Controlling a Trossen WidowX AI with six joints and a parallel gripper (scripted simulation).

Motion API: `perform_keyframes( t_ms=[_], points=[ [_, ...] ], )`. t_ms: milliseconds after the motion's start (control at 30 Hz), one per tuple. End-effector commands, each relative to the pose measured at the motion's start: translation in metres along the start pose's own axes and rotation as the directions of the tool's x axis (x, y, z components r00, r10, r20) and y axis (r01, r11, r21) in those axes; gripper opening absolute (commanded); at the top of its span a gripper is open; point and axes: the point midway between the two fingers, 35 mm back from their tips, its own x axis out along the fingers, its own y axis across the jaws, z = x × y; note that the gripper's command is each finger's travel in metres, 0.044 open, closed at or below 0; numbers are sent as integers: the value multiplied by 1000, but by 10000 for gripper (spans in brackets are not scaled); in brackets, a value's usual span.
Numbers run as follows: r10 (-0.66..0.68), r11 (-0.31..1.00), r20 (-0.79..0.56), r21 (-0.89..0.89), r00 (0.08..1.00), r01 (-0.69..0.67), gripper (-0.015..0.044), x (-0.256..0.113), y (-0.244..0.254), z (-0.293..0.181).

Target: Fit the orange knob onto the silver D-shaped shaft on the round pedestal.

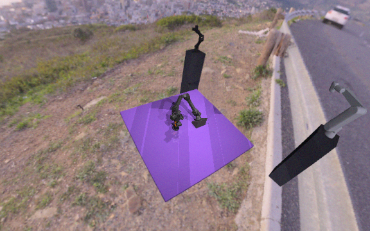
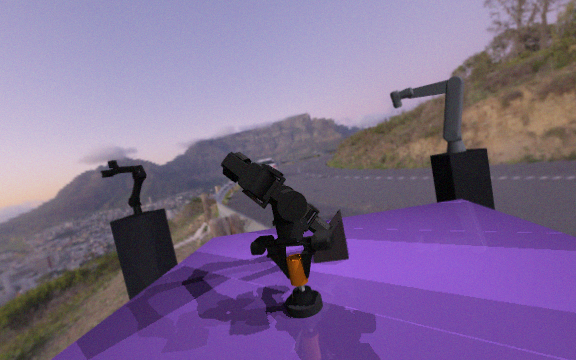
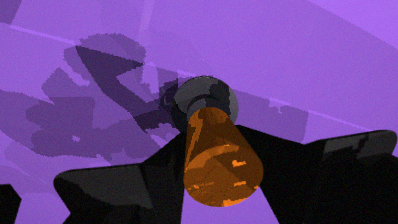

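Note:
The orange knob (image 1: 175, 124) (image 2: 296, 270) (image 3: 223, 172) is a tapered cylinder. My gripper (image 2: 298, 276) (image 3: 210, 133) is shut on it, one finger on each side. The knob is slightly tilted in the exterior view and stands just above the black round pedestal (image 2: 303, 306) (image 3: 192, 90). A short piece of the silver shaft (image 2: 302, 288) shows between the knob's lower end and the pedestal. The knob's lower end is at or just over the shaft's top; I cannot tell whether the tip is inside the hole. The hole and both flat sides are hidden.
The pedestal stands on a purple table top (image 1: 201, 160) (image 2: 468, 285). My arm's dark base plate (image 1: 200, 122) (image 2: 335, 242) is close by. Two other arms stand off the table, a black one (image 1: 200, 36) (image 2: 138, 185) and a grey one (image 1: 345, 119) (image 2: 453, 110), each on a black block.

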Motion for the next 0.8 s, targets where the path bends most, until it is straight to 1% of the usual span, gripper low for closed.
perform_keyframes(
  t_ms=[0,100,200,300,400,533,667,733,767],
  points=[
    [0,959,-2,283,1000,0,0,1,-1,-1],
    [0,879,-2,476,1000,1,0,2,-1,-1],
    [0,761,-2,649,1000,1,0,3,-1,0],
    [0,610,-2,793,1000,1,0,4,-1,1],
    [0,432,-2,902,1000,2,0,4,-1,2],
    [0,196,-2,981,1000,2,0,3,0,2],
    [0,-56,-2,998,1000,2,0,2,1,2],
    [0,-136,-2,991,1000,2,0,0,1,2],
    [0,-146,-2,989,1000,2,0,-1,2,2]
  ],
)
